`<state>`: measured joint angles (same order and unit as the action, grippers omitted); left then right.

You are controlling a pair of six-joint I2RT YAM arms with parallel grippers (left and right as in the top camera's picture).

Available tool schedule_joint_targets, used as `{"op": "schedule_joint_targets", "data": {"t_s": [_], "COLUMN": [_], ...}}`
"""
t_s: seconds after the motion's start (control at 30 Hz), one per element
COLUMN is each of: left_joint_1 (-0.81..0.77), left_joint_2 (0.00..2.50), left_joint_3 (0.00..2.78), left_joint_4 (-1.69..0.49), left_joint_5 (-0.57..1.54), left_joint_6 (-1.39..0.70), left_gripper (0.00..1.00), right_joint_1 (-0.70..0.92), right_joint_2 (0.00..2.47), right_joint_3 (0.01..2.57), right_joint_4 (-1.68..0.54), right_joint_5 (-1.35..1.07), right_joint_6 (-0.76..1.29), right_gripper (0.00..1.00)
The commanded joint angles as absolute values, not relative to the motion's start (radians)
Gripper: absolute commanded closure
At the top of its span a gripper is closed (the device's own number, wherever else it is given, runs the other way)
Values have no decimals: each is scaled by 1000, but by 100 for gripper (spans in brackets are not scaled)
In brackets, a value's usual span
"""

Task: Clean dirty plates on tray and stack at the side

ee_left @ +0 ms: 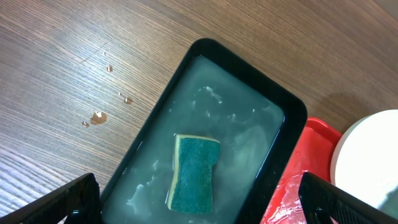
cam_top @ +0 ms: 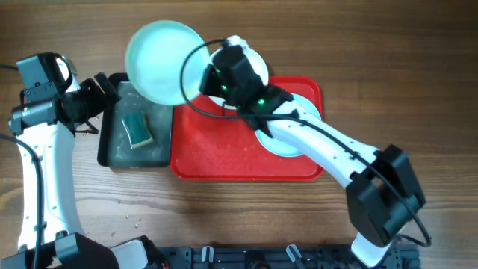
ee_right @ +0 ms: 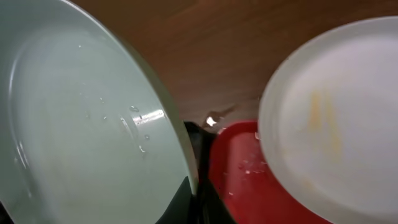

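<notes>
My right gripper (cam_top: 203, 79) is shut on the right rim of a light turquoise plate (cam_top: 163, 61), which it holds tilted above the table beyond the black tray. In the right wrist view this wet plate (ee_right: 81, 124) fills the left side, with the gripper (ee_right: 194, 193) pinching its edge. A white plate (cam_top: 259, 63) (ee_right: 336, 124) with a yellowish smear lies at the back of the red tray (cam_top: 216, 153). A second turquoise plate (cam_top: 278, 143) rests on the tray, partly under my right arm. My left gripper (cam_top: 93, 104) (ee_left: 199, 202) hangs open over the black tray, holding nothing.
The black tray (cam_top: 112, 142) (ee_left: 143, 130) left of the red tray holds cloudy soapy water and a green-and-yellow sponge (cam_top: 138, 128) (ee_left: 194, 171). Water drops (ee_left: 96, 117) lie on the wooden table. A pale plate edge (ee_left: 373, 155) shows at the right of the left wrist view.
</notes>
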<state>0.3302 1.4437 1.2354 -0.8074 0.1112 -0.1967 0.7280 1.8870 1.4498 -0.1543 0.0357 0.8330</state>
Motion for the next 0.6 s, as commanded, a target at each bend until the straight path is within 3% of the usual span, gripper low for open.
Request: {"op": "schedule_joint_targets", "data": {"t_s": [0.0, 0.57], "left_joint_1": [333, 333], "left_joint_2": [1442, 1442], "left_joint_3": [1246, 1246], "left_joint_4": [-805, -805], "left_joint_5": [126, 126], "left_joint_6": [-202, -202], "left_gripper": [0, 0], "right_joint_1": [770, 951], "right_joint_2": [1980, 2091], "right_joint_3": [1553, 1597], "right_joint_4": [-147, -84], "right_joint_5": [97, 446], "right_joint_6": [830, 525], "right_gripper": [95, 95]}}
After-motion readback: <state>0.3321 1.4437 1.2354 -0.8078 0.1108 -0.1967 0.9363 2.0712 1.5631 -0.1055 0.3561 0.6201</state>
